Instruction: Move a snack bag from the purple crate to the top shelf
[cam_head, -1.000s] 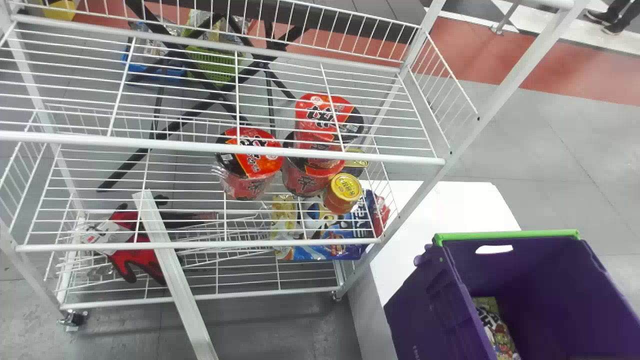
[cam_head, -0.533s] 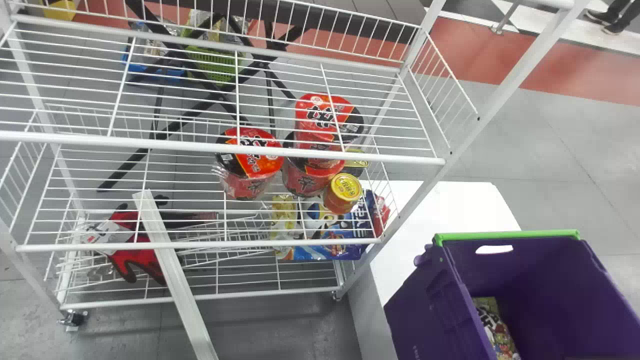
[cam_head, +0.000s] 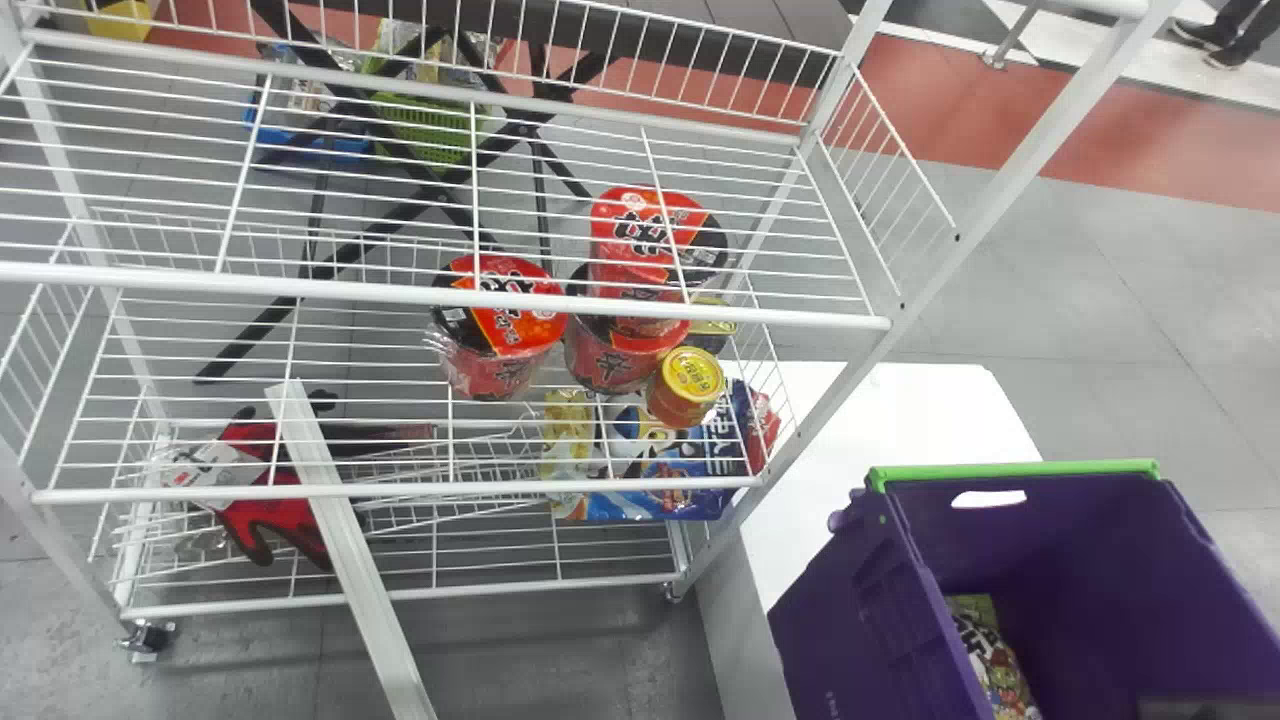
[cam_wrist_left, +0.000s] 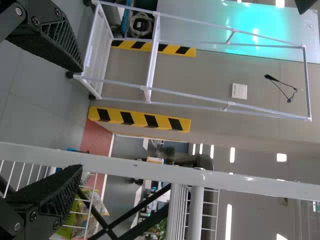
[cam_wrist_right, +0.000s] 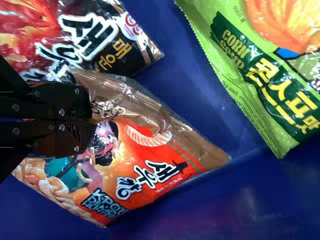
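Left of the purple crate: a great big white wire rack. Under the crate, a white desk. Inside the crate, a green snack bag, a red and black snack bag, and an orange and brown snack bag, pinched by the right gripper. On the rack, left of the crate, a blue bag. Left gripper wide open, near a white bar. Also left of the crate, three red cups and a little yellow-topped tub.
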